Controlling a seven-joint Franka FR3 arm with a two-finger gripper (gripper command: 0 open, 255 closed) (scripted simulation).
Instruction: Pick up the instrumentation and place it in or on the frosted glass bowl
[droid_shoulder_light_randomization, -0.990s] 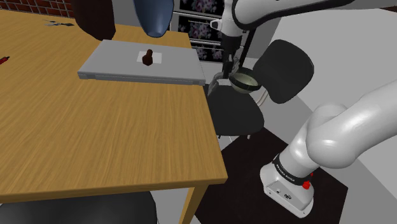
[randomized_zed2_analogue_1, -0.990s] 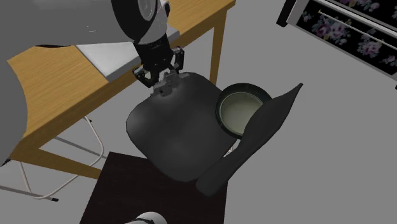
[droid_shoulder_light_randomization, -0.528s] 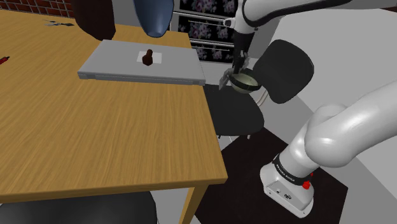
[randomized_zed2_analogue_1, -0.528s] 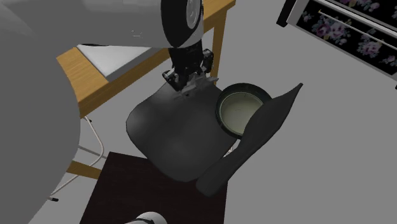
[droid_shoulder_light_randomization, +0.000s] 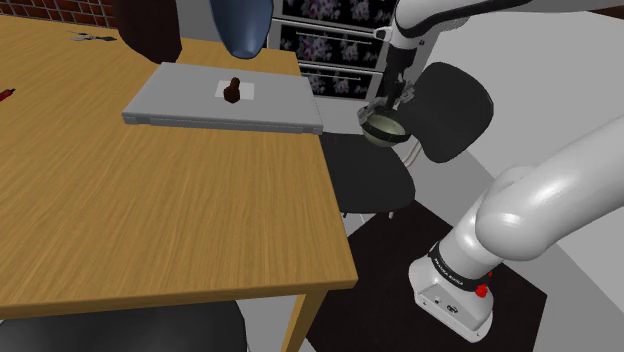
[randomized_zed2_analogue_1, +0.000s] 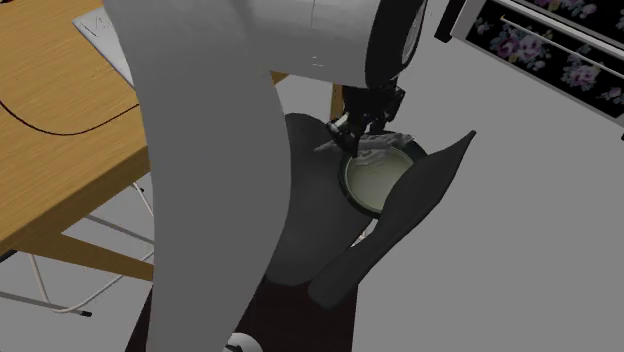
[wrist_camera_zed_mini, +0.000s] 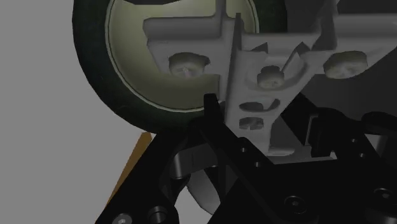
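A pale grey, flat instrument with round knobs (wrist_camera_zed_mini: 267, 70) is clasped between my black fingers (wrist_camera_zed_mini: 213, 121). My gripper (wrist_camera_zed_mini: 270, 121) holds it just above the bowl's near rim. The bowl (wrist_camera_zed_mini: 127, 57) has a dark rim and a pale greenish inside, and it rests on the seat of a dark chair (randomized_zed2_analogue_1: 300, 180). In the second exterior view my gripper (randomized_zed2_analogue_1: 362, 125) hangs over the bowl (randomized_zed2_analogue_1: 378, 185), with the grey instrument (randomized_zed2_analogue_1: 380, 145) lying across the rim's far side. In the shoulder view my gripper (droid_shoulder_light_randomization: 385, 100) sits right above the bowl (droid_shoulder_light_randomization: 385, 128).
A wooden table (droid_shoulder_light_randomization: 150, 200) stands at the shoulder view's left, its corner near the chair. On it lies a grey slab (droid_shoulder_light_randomization: 225, 100) with a small brown thing (droid_shoulder_light_randomization: 231, 90) on top. The chair's backrest (droid_shoulder_light_randomization: 455, 110) rises behind the bowl. My white arm (randomized_zed2_analogue_1: 220, 150) blocks much of the second exterior view.
My gripper has carried the grey instrument from beside the table's edge, across the chair seat, to over the bowl. The bowl and chair have not moved.
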